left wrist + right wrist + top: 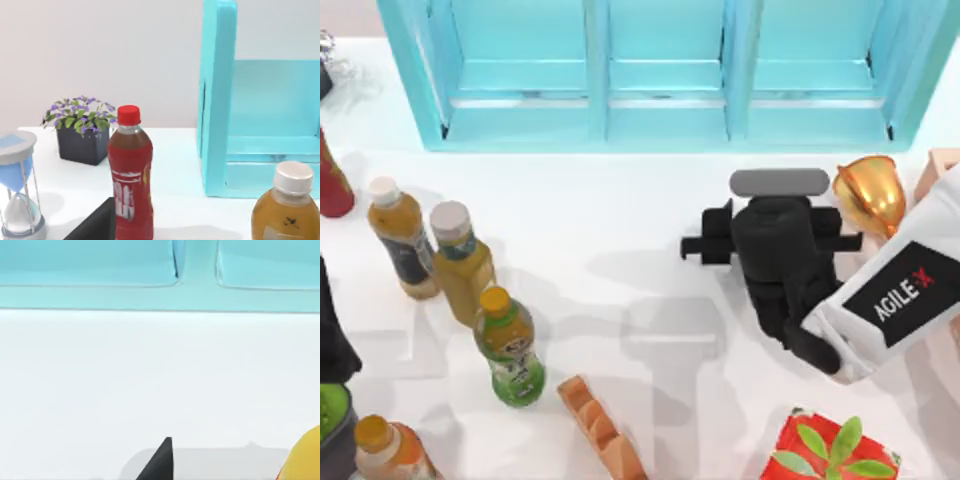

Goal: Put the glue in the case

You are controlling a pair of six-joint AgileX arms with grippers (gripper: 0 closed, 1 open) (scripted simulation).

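Right tool sits over white tabletop, right of middle; cannot tell if open or closed. Yellow glue close beside tool. Case behind arm. Gold cup next to case.

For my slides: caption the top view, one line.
Right gripper beside the gold trophy cup, before the turquoise shelf; drink bottles stand at left.
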